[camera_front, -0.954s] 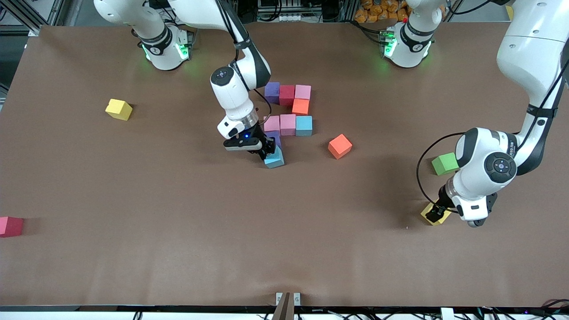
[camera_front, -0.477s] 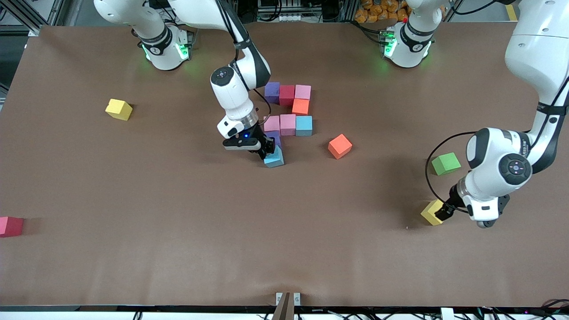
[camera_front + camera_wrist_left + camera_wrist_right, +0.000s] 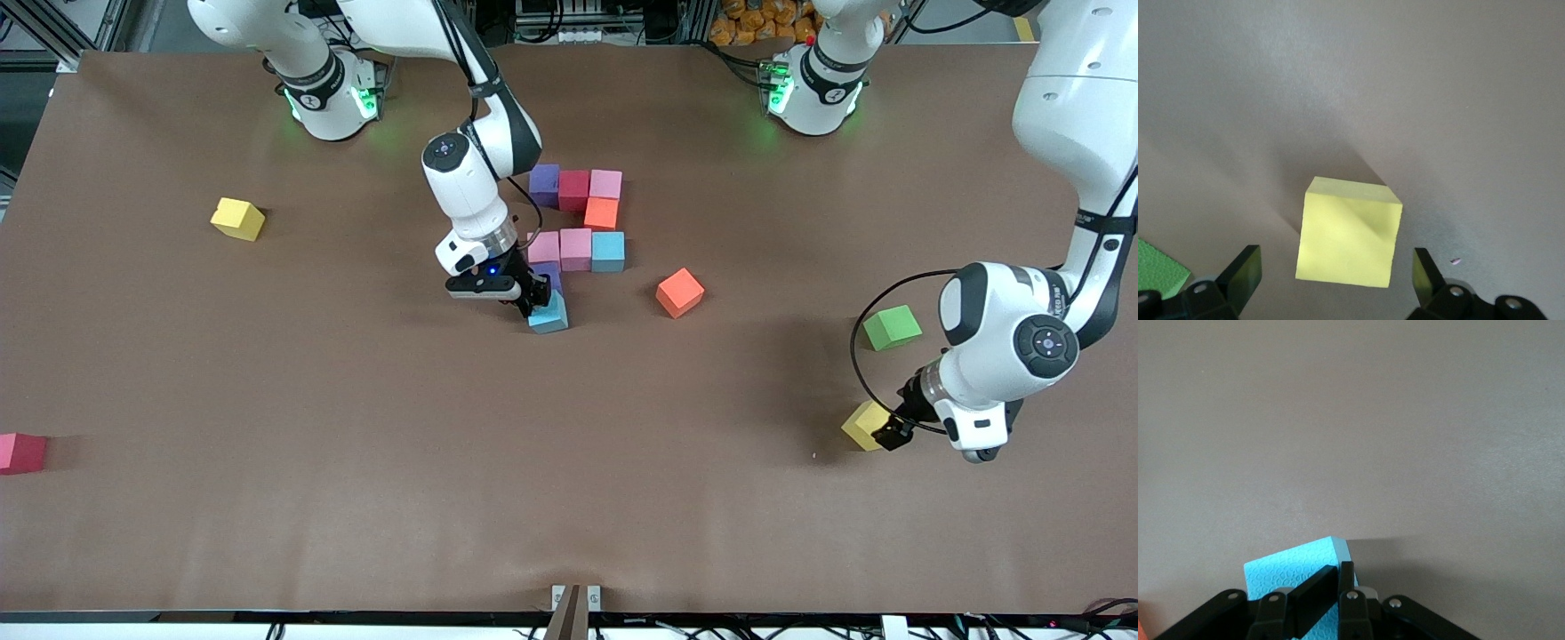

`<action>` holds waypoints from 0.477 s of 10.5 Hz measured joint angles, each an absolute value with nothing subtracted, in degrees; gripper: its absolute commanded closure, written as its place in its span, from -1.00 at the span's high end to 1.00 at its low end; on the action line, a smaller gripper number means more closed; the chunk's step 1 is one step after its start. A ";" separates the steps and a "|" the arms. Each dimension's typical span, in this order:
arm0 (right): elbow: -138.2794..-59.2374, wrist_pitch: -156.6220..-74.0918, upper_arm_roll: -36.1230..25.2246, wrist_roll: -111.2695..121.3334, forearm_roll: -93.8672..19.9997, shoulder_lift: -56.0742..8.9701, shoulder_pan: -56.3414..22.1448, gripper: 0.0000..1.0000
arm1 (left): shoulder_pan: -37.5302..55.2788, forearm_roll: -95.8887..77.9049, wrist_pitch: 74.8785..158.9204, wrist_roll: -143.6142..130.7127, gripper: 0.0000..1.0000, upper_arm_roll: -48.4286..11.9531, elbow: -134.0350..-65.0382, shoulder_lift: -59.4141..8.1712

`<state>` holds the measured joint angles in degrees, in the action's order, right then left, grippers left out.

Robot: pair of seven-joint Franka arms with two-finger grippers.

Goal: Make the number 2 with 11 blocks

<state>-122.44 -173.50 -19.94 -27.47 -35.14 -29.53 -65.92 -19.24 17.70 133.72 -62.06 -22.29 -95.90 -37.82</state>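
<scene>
**Front view: left arm backs off the yellow block**

Front view, lower right: the left end effector (image 3: 892, 432), spread wide, has slid off the yellow block (image 3: 864, 424), leaving it ungrasped. Center: the right end effector (image 3: 533, 300), fingers pinched shut, presses the light blue block (image 3: 549, 315) below the number 2 (image 3: 580, 222).

Left wrist view: yellow block lies between open fingers (image 3: 1245, 273).

Right wrist view: closed fingertips touch the blue block.

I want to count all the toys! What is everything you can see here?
Brown table: one, under everything.
Cluster of foam cubes: eight; two purple, three pink, one red, one orange, one light blue; mid-table.
Light blue foam cube: one, beside the cluster, nearer the camera.
Orange foam cube: one, loose, toward the left arm's end.
Yellow foam cubes: two; one toward the right arm's end, one toward the left arm's.
Green foam cube: one, near that second yellow cube.
Dark red cube: one, table edge.
Right gripper: black, shut, at the light blue foam cube.
Left gripper: black, open, beside a yellow cube.
</scene>
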 measured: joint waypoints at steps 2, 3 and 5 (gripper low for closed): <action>-122.51 -173.50 -19.94 -27.49 -35.14 -29.56 -65.92 -1.00 | -19.24 17.70 133.74 -62.06 1.00 -22.27 -95.82 -38.72; -122.51 -173.50 -19.93 -27.71 -35.14 -29.56 -65.92 -1.00 | -19.24 17.70 133.74 -62.06 1.00 -22.27 -95.76 -39.06; -122.52 -173.50 -19.86 -28.41 -35.14 -29.57 -66.06 -0.16 | -19.24 17.70 133.77 -62.06 1.00 -22.26 -95.63 -39.72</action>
<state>-122.52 -173.50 -19.86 -28.41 -35.14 -29.57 -66.06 -19.24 17.70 133.77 -62.06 -22.26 -95.63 -39.72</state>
